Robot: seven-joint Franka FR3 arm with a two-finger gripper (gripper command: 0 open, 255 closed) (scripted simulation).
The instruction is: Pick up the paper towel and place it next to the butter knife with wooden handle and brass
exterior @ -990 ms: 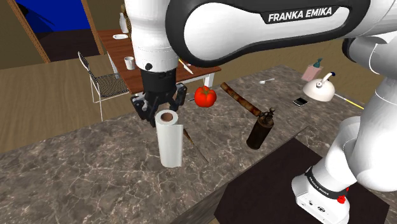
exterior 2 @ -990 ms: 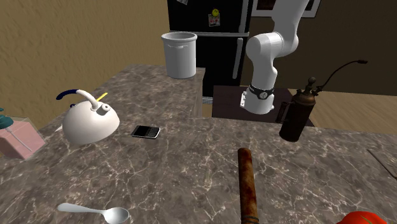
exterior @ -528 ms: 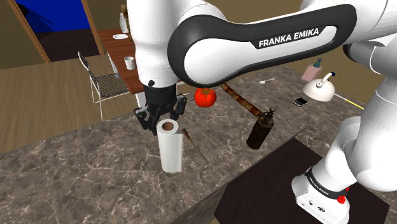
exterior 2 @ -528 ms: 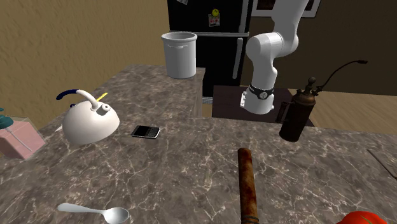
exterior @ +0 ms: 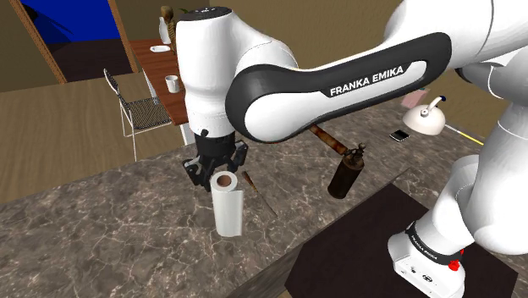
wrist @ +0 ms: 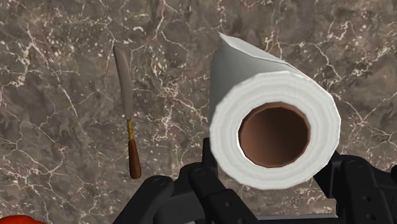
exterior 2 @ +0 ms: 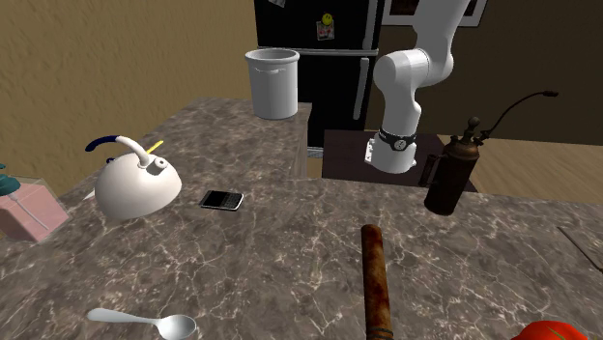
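The paper towel [exterior: 228, 203] is held upright above the dark marbled countertop [exterior: 101, 229], its brown core facing up. It has been lifted and is being lowered toward the stone. The butter knife [exterior: 259, 193] lies flat just beside it, at about 3 o'clock from the roll in the shoulder view. In the wrist view the knife [wrist: 125, 95] shows a grey blade, a thin brass collar and a brown wooden handle.

My judgement is that the task is at the placing stage. The approach, the closing and the lift look done, but the set-down by the knife and the release remain. Since the roll is so near the knife, the rest of the carry should be short.

The gripper [exterior: 217, 169] hangs over the roll's top. Its jaws are closed on it, one black finger [wrist: 213, 188] on each side of the roll's upper rim. The roll moves down along with the gripper, so I take the roll as gripped, not just straddled.

The arm rises from its stand at 5 o'clock in the shoulder view, arches high over the counter, and its forearm runs toward 9 o'clock. The wrist turns straight down, so the hand points vertically onto the roll.

Farther out, a dark can [exterior: 345, 173] stands at 3 o'clock from the roll, well apart, and a white kettle [exterior: 426, 118] sits beyond it at 2 o'clock.
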